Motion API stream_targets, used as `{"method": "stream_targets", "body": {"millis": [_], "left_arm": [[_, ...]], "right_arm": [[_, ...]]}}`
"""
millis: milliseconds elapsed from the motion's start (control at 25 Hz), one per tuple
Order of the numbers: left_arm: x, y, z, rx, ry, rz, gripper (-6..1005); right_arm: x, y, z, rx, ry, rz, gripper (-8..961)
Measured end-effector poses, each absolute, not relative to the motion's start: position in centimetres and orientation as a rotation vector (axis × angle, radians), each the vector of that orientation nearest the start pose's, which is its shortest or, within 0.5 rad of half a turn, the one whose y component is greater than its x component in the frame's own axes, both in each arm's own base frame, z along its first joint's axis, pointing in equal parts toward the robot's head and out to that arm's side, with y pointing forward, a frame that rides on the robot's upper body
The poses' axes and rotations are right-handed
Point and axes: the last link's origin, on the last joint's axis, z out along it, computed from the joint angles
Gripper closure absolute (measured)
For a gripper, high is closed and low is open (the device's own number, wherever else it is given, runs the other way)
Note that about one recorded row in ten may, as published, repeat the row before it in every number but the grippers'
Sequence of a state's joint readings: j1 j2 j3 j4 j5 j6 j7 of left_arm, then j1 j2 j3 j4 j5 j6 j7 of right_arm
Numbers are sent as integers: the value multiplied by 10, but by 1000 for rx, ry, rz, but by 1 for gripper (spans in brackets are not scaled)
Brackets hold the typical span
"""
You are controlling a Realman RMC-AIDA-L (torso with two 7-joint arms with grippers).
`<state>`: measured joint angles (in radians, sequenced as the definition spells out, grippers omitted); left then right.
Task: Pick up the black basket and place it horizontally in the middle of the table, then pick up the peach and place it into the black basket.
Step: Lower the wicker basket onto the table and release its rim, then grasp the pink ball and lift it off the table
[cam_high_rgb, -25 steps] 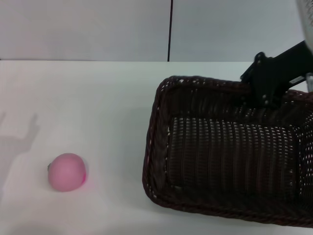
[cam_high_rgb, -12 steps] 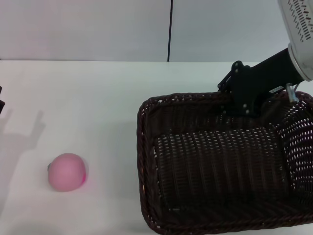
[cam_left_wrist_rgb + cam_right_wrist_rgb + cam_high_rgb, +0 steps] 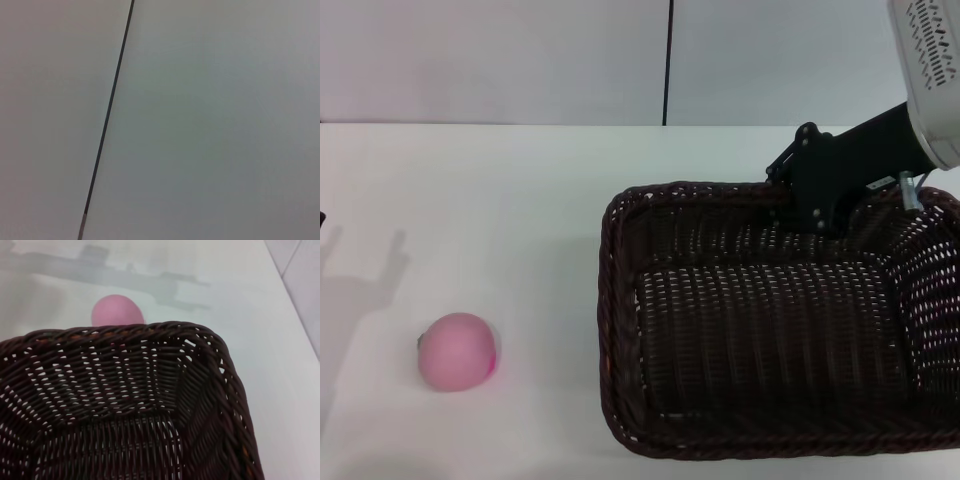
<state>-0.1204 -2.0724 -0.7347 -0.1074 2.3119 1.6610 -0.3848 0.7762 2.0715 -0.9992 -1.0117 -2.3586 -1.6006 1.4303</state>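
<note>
The black basket, dark woven wicker, sits lengthwise across the right half of the white table, its open top up. My right gripper is at the basket's far rim and is shut on it. The right wrist view looks into the basket, with the peach beyond its end wall. The peach, round and pink with a darker patch, lies on the table at the front left, well apart from the basket. My left gripper is out of view; only its shadow falls on the table at the left.
A pale wall with a dark vertical seam stands behind the table; the left wrist view shows only this wall. Bare tabletop lies between the peach and the basket.
The basket has moved left across the table with my right gripper on its far rim, and it has come down to sit level. The peach has not moved.
</note>
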Motion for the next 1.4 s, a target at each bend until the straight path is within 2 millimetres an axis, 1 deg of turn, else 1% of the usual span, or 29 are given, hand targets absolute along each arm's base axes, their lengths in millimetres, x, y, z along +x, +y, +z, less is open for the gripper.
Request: {"method": "stream_targets", "body": {"millis": [200,360,400,520,600,680,760,920,1040,1120,1240,1280,1320,1400], "left_arm": [[-357,200,14,-1480,-533,-982,284],[-356,200,14,-1491,-531,-986,287],[-356,200,14,-1495,-530,-987,288],[-356,199,15,-1520,-529,-1001,290],[-356,197,18,-1540,-522,-1018,291],[-356,195,22,-1574,-504,-1035,292],[-357,192,29,-1644,-477,-1048,294],[-360,186,44,-1872,-478,-1061,296],[-362,183,50,-2046,-525,-1040,298],[-362,182,48,-2160,-544,-1004,300],[-361,180,38,-2228,-533,-959,301],[-361,180,38,-2228,-533,-959,302],[-360,179,28,-2275,-519,-917,303],[-359,179,24,-2296,-520,-907,304]], "right_arm": [[173,383,6,-2988,-129,-86,718],[179,381,11,-2958,-35,-50,709],[180,378,14,-2950,-26,-20,672],[180,369,25,-2910,-25,123,562],[179,361,37,-2866,-34,226,488],[179,351,53,-2808,-32,318,471],[177,339,68,-2751,-23,422,453],[180,305,101,-2574,27,789,418],[195,281,119,-2404,92,1053,418],[209,267,123,-2289,140,1196,418],[233,252,122,-2139,190,1351,419],[242,247,121,-2086,205,1403,419],[251,243,118,-2033,228,1451,419],[266,237,114,-1941,260,1517,419]]}}
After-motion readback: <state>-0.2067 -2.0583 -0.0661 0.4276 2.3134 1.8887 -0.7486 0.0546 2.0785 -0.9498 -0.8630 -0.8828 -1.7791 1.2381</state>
